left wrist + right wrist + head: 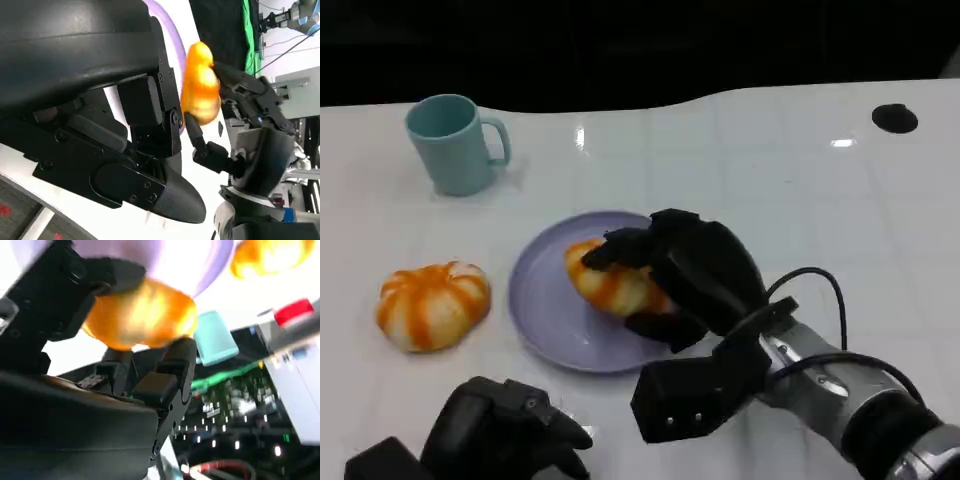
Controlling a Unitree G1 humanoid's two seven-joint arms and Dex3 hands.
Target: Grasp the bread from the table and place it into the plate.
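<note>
An orange-and-white bread roll [608, 280] is held just above the lavender plate [545, 300] in the head view. My right hand [685, 275] grips it, fingers wrapped over its far and near sides. The right wrist view shows the same bread [142, 315] between black fingers [170, 375] with the plate [165, 255] behind it. In the left wrist view the bread [201, 85] shows at the plate's rim [172, 35], held by the right hand [240, 115]. My left hand [495, 435] rests low at the table's front edge, fingers curled, nothing in it.
A second, rounder orange-and-white bread [432, 303] sits on the white table left of the plate. A teal mug [453, 143] stands at the back left. A small black disc [894, 118] lies at the far right.
</note>
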